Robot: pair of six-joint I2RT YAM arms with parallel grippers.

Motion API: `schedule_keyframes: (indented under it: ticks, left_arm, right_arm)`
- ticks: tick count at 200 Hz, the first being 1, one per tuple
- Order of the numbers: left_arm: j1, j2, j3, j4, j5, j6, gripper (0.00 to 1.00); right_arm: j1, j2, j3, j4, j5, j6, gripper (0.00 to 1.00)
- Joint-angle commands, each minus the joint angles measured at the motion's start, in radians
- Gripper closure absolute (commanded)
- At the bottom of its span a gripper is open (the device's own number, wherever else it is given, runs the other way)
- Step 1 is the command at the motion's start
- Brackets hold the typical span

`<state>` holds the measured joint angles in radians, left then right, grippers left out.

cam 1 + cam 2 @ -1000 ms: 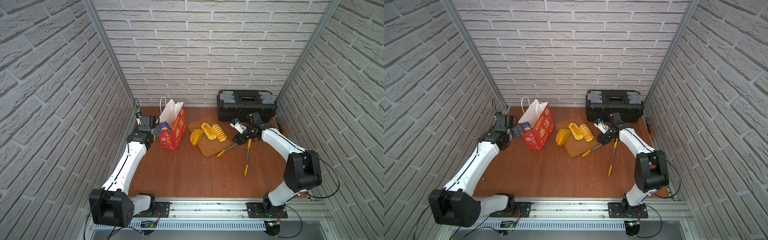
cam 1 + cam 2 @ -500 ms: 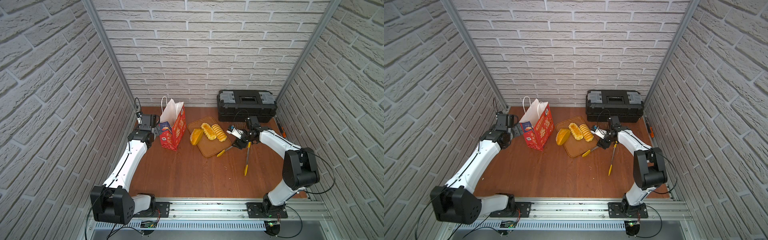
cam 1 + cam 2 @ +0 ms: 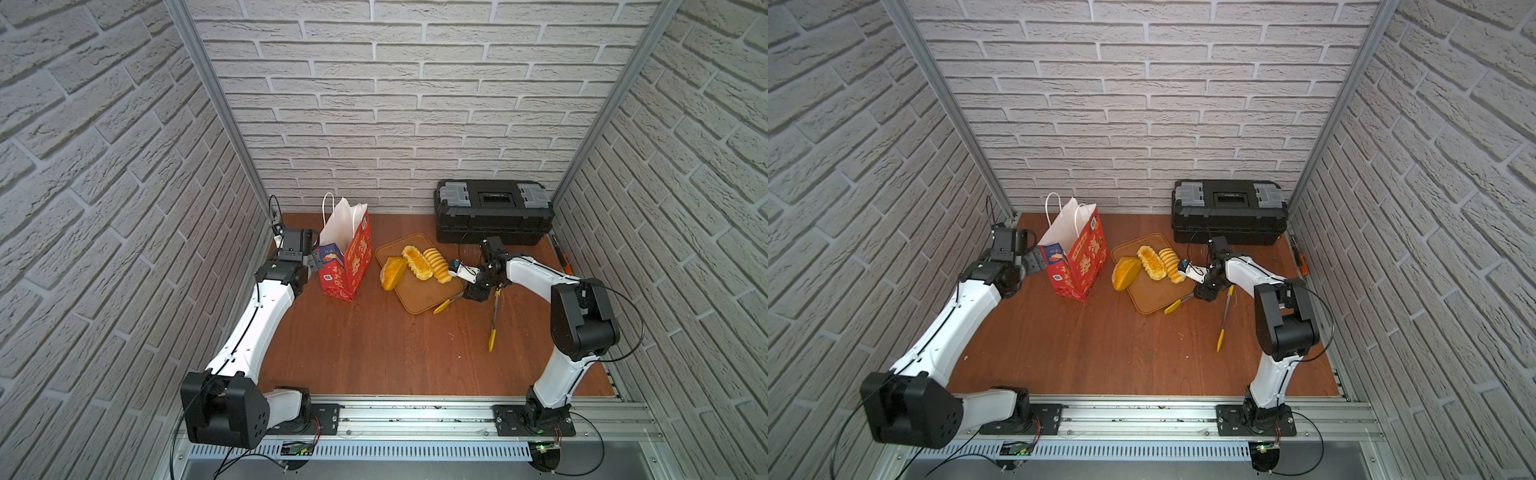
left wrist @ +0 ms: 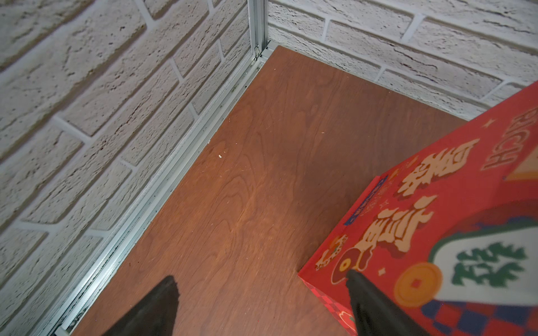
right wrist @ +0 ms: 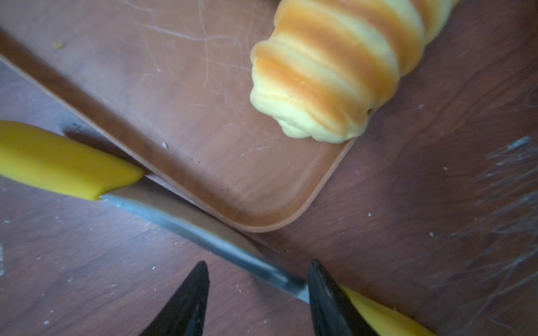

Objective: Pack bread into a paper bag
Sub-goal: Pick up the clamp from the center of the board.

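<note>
The paper bag [image 3: 347, 266] stands on the tabletop [image 3: 374, 353]. The left tool [image 4: 262, 276] is open, and one finger touches the bag's red side. Three pieces of bread [image 3: 417, 262] lie on the brown tray [image 3: 419, 301] near the bag. The right tool [image 5: 259, 262] is open over one arm of the yellow-tipped tongs [image 5: 186, 215], near the ridged roll [image 5: 334, 67].

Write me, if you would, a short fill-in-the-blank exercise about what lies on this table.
1. The hand beside the paper bag belongs to the ___ arm.
2. On and against the brown tray, the bread in view numbers ___ pieces.
3. The tongs on the table have ___ tips.
4. The toolbox behind the tray is ___.
Missing words: left; three; yellow; black.
</note>
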<state>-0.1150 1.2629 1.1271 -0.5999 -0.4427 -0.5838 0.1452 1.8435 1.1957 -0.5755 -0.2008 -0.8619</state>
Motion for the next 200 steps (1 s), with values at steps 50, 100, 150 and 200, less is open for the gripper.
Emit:
schedule_keyframes:
  ticks: [50, 100, 150, 200]
  left_arm:
    - [0.018, -0.025, 0.014, 0.005, -0.002, 0.006, 0.07]
    - [0.018, -0.021, 0.011, 0.007, 0.004, -0.003, 0.07]
    - [0.018, -0.018, 0.01, 0.015, 0.016, -0.008, 0.07]
    - [0.017, -0.022, 0.007, 0.014, 0.026, -0.004, 0.07]
  right_arm:
    - [0.022, 0.037, 0.033, -0.034, 0.05, -0.001, 0.85]
    - [0.047, -0.058, -0.023, -0.037, 0.094, 0.073, 0.98]
    - [0.066, -0.289, -0.166, 0.096, 0.17, 0.263, 0.98]
    - [-0.085, -0.212, -0.066, 0.079, 0.099, 0.58, 0.98]
